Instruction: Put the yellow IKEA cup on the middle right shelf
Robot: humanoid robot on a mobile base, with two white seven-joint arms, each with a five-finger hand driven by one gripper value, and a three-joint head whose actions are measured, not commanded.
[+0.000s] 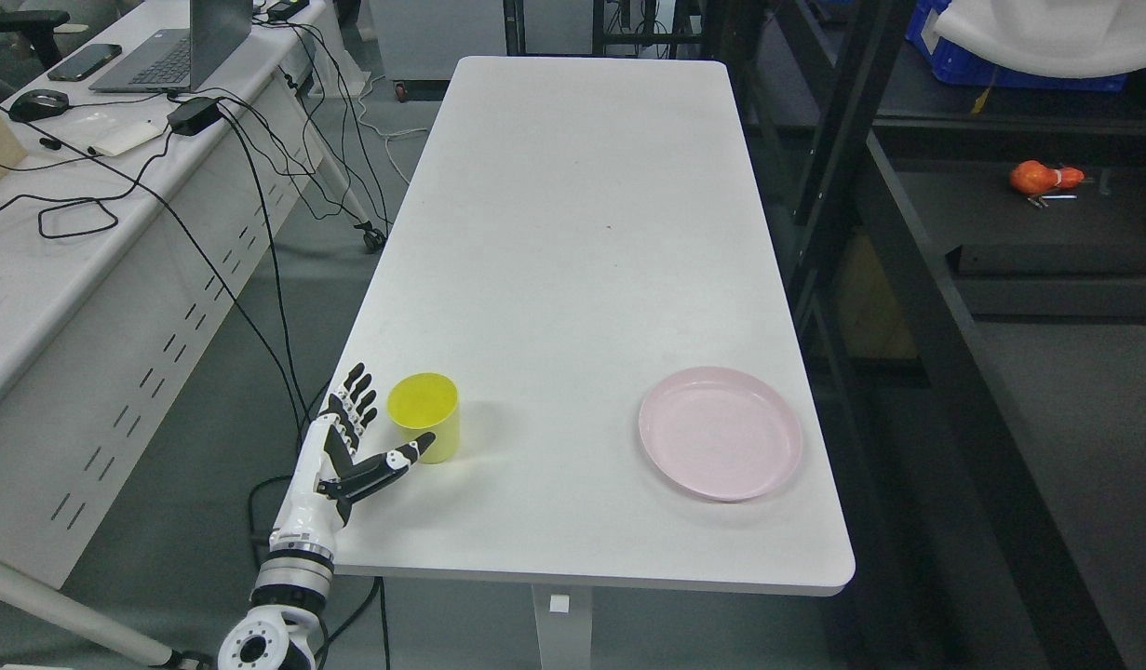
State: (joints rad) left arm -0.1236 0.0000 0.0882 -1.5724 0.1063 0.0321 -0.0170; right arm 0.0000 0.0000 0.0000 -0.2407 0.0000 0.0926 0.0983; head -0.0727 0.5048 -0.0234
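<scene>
Head view: one yellow cup [424, 415], upright and with nothing visible inside, near the white table's [573, 233] front-left corner, one bare pink plate [720, 432] well apart at front right, and one left hand [349, 447], fingers spread beside the cup, thumb tip at its wall.

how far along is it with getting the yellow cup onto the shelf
Early stage. Done: the left hand has reached the yellow cup, fingers spread beside it, thumb by its near side. In hand: placing the open hand for a grasp; the cup stands upright on the white table, not lifted. Left: grip, lift and carry it to the dark shelf unit on the right. The right arm is out of view.
</scene>
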